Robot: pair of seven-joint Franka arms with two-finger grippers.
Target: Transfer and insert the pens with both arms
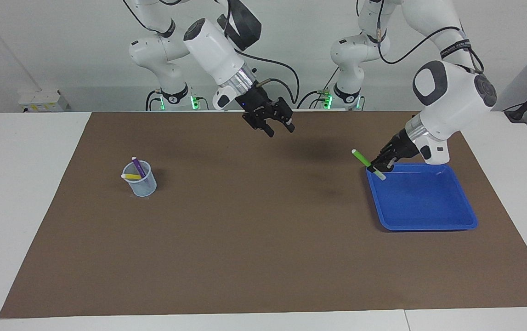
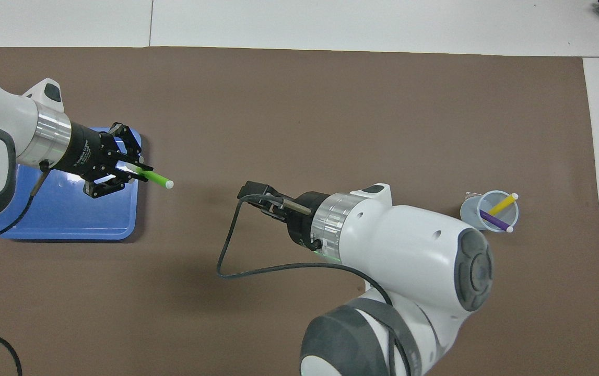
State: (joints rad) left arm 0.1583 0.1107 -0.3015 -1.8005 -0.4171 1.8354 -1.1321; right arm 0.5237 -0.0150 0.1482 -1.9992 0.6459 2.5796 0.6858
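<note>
My left gripper (image 1: 376, 166) (image 2: 131, 169) is shut on the green pen (image 1: 362, 159) (image 2: 158, 179). It holds the pen aslant in the air over the blue tray's (image 1: 424, 223) (image 2: 64, 231) corner, with the green end pointing toward the middle of the mat. My right gripper (image 1: 278, 128) hangs open over the mat's middle, holding nothing; the overhead view shows its fingers left of the wrist. The yellow pen (image 1: 131, 176) (image 2: 502, 204) and the purple pen (image 1: 138, 168) (image 2: 493, 221) stand in a clear cup (image 1: 143, 185) (image 2: 470, 211) toward the right arm's end.
A brown mat (image 1: 254, 239) covers most of the white table. Two smaller arm bases with green lights (image 1: 173, 96) (image 1: 347, 96) stand at the robots' edge. The right arm's cable (image 2: 236, 261) loops over the mat.
</note>
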